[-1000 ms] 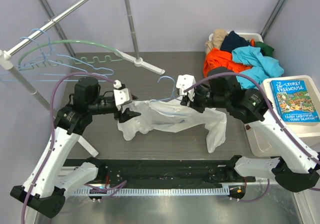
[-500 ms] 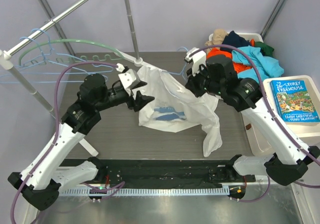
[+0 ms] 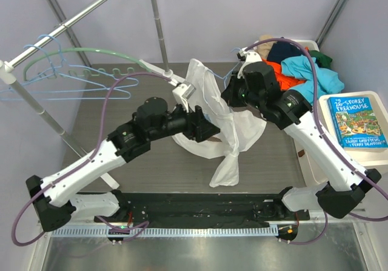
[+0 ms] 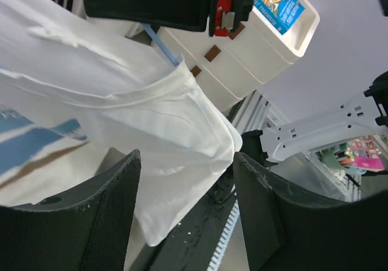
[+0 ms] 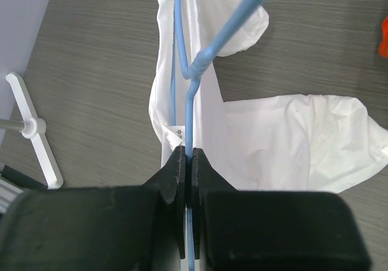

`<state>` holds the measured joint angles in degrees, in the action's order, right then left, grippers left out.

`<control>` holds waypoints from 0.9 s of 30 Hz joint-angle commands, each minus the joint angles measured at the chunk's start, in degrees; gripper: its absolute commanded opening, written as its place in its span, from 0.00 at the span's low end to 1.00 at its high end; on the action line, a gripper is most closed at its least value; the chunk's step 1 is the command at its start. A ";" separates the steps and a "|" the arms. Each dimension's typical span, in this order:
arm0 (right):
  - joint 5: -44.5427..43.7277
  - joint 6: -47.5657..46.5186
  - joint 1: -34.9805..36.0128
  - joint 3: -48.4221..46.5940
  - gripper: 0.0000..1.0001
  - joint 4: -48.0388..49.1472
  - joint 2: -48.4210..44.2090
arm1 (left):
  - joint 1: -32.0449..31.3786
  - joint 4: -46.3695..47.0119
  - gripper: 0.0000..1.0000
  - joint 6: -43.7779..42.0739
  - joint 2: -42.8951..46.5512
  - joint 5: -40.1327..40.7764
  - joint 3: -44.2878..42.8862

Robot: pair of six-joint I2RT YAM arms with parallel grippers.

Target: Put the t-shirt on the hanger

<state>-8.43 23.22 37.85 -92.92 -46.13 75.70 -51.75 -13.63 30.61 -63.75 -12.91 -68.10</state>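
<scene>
Grey wood-grain bench [image 3: 273, 162] lies under both arms, and the t-shirt [image 3: 245, 128] no longer sprawls across it as it did a second ago. It now hangs upright near the middle, with one end trailing toward the near edge. The right claw [image 5: 187, 159] is closed tight on the wire of the hanger [image 5: 189, 95], just below the twisted neck, and has carried it back; the wire appears to run into the collar by the label. The left claw [image 4: 185, 162] has swung in from the left and stands wide apart, cloth hanging between its fingers but not pinched. With the shirt now draping freely, what probably remains is tugging the fabric square over the hanger's shoulders.
</scene>
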 commanded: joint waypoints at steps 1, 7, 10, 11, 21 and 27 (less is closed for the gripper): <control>-7.29 5.60 2.05 0.99 0.01 8.94 0.06 | -3.09 5.71 0.63 9.81 -3.66 4.03 -0.64; -9.94 7.01 4.16 1.26 0.01 12.81 2.25 | -4.06 5.89 0.58 13.59 -6.56 5.96 0.15; -10.47 7.36 5.04 -0.50 0.01 13.26 3.49 | -4.06 5.54 0.55 15.70 -7.62 8.16 0.68; -10.64 7.54 5.31 -0.94 0.01 13.26 3.66 | -4.06 5.63 0.54 16.23 -7.80 9.12 0.86; -10.82 8.77 6.71 -4.28 0.01 13.96 5.77 | -2.93 6.33 0.33 20.53 -9.20 12.55 1.47; -8.55 7.72 6.71 -4.37 0.01 15.54 6.12 | 0.06 9.14 0.00 25.99 -8.94 10.63 3.05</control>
<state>-18.79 30.02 43.81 -94.39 -37.60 82.04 -53.25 -10.09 53.71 -73.17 -1.98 -65.71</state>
